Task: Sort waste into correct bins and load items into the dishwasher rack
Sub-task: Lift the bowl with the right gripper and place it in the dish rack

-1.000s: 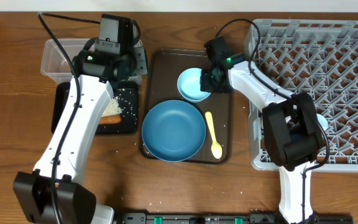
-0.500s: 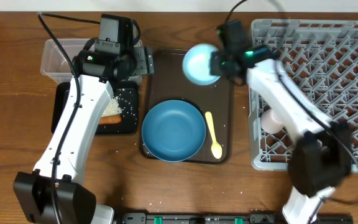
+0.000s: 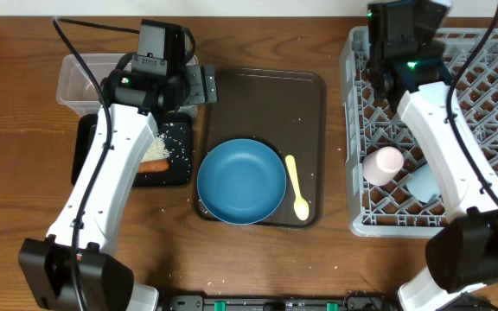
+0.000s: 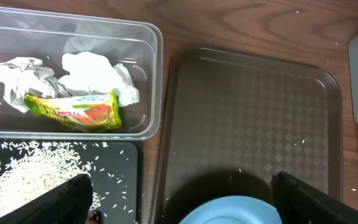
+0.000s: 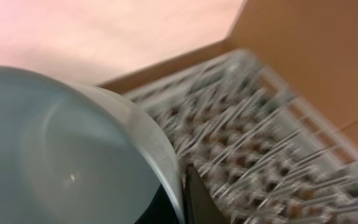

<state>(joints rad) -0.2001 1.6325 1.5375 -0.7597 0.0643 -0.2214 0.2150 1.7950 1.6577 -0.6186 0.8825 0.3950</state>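
Right gripper (image 5: 188, 198) is pinched shut on the rim of the pale bowl (image 5: 55, 149), up over the grey rack (image 5: 260, 143); that picture is blurry. My left gripper (image 4: 185, 202) hangs wide open and holds nothing, above the brown tray (image 4: 247, 124). I see the tissue (image 4: 92, 71) and the wrapper (image 4: 73, 112) lying in the clear tub (image 4: 154, 74). Rice (image 4: 30, 180) lies in the black tub (image 4: 120, 155). On the tray sit the blue plate (image 3: 241, 181) and the spoon (image 3: 296, 188). Down in the rack are the pink cup (image 3: 384, 164) and the blue cup (image 3: 422, 183).

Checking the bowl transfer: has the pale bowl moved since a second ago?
Yes. The bowl has left the serving tray, carried right toward the dishwasher rack in the right fingers.
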